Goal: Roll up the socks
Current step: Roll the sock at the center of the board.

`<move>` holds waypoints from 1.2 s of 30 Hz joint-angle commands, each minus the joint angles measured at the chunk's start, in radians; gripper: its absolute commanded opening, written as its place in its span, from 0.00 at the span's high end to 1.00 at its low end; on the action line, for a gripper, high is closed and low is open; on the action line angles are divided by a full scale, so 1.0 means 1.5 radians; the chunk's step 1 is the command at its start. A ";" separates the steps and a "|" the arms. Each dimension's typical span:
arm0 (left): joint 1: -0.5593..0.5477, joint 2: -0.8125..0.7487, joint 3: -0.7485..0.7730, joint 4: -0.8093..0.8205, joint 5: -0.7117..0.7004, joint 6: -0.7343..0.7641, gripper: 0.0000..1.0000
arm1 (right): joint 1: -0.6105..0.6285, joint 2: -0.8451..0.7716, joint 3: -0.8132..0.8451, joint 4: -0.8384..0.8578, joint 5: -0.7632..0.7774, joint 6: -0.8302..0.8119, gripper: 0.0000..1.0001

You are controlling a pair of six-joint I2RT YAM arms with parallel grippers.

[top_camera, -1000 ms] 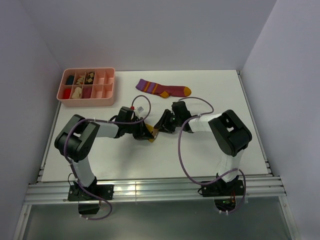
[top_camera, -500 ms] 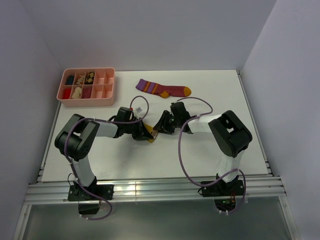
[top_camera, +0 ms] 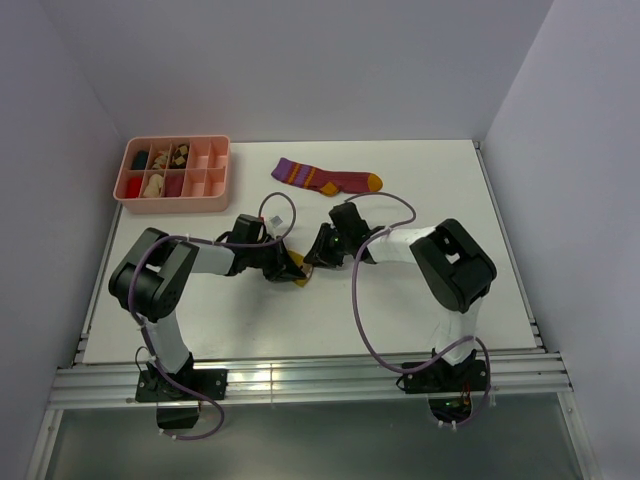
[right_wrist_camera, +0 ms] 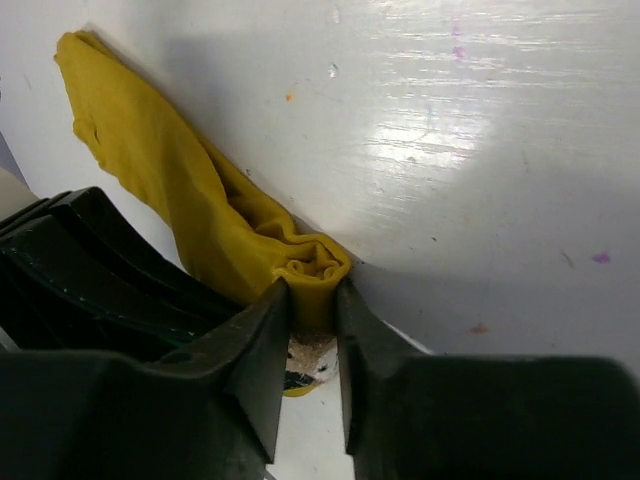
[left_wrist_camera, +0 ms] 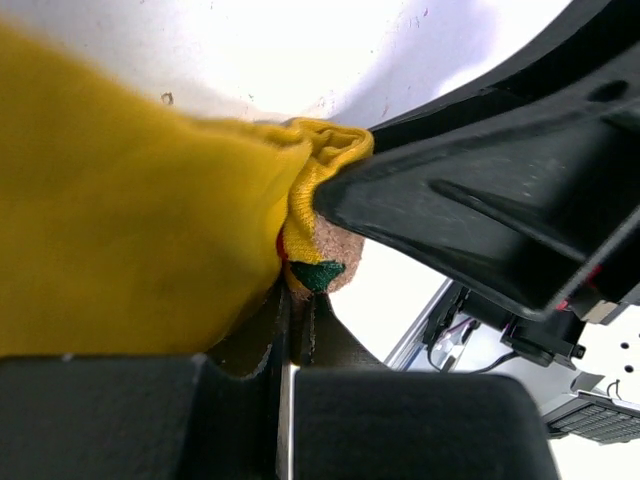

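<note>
The left arm (top_camera: 205,260) and right arm (top_camera: 400,247) share black joints, white links, purple cables (top_camera: 357,305).

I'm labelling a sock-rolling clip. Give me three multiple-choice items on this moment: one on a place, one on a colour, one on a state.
1. Where is the maroon striped sock? A in the pink tray; B flat on the table; C under the right arm's base.
2. What colour is the gripped sock? A blue; B white; C mustard-yellow.
3. How do the right gripper's jaws stand? A pinched on the gripped sock's bunched end; B wide open; C out of view.
Answers: B, it lies alone near the table's far edge; C, the right wrist view shows yellow fabric; A, the jaws squeeze the fold.
</note>
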State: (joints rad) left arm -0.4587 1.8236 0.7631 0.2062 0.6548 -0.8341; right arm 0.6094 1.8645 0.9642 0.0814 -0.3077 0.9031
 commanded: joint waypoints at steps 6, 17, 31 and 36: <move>0.001 0.026 -0.029 -0.115 -0.117 0.042 0.99 | 0.021 0.056 0.056 -0.127 -0.008 -0.053 1.00; -0.028 -0.177 0.013 -0.204 -0.358 0.120 0.52 | 0.015 0.054 0.218 -0.346 0.204 -0.082 1.00; -0.345 -0.227 0.072 -0.126 -0.870 0.311 0.49 | 0.011 0.124 0.285 -0.416 0.168 -0.039 1.00; -0.440 -0.119 0.119 -0.111 -1.002 0.360 0.50 | -0.001 0.127 0.280 -0.406 0.139 -0.035 1.00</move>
State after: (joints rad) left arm -1.0599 1.5955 0.8928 0.0013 -0.6525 -0.3752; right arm 0.6182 2.0109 1.3762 -0.4759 -0.0841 0.8440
